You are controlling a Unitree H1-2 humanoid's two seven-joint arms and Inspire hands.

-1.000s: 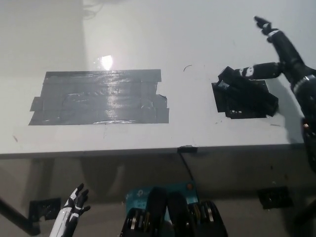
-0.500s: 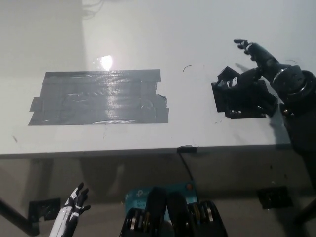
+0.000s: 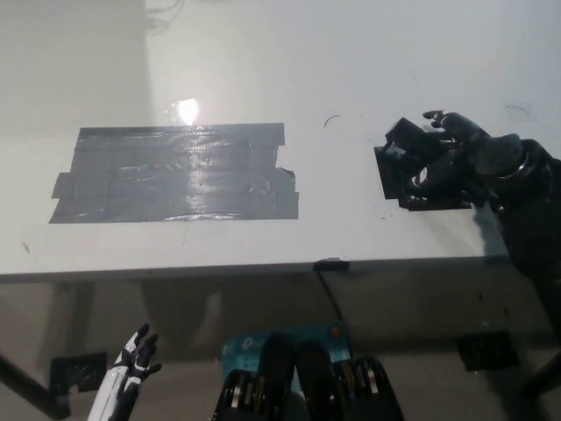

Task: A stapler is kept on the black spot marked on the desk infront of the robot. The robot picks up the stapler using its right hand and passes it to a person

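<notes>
Nearest the camera, below the counter's front edge, the white left robot hand (image 3: 131,364) hangs at the lower left with its fingers spread, holding nothing. A small black clip (image 3: 332,264) sits on the front edge of the white counter (image 3: 263,70), with a thin cable dropping from it.

On the counter, a broad patch of grey tape (image 3: 175,172) covers the left-middle area, catching a glare of light near its upper edge. Well apart from it, to the right, lies the black spot (image 3: 392,180), a smaller square of black tape. The stapler (image 3: 410,149) rests on that spot, its far-left end showing and the rest hidden under the black right robot hand (image 3: 456,158). That hand lies over the stapler with its fingers open, not clamping it. A faint curved pen mark (image 3: 332,120) lies just beyond, between the two tape patches.

Half a second ago the right hand was raised above the stapler with fingers reaching up and outward; it has since dropped onto the stapler. The stapler, tape and left hand have not shifted.
</notes>
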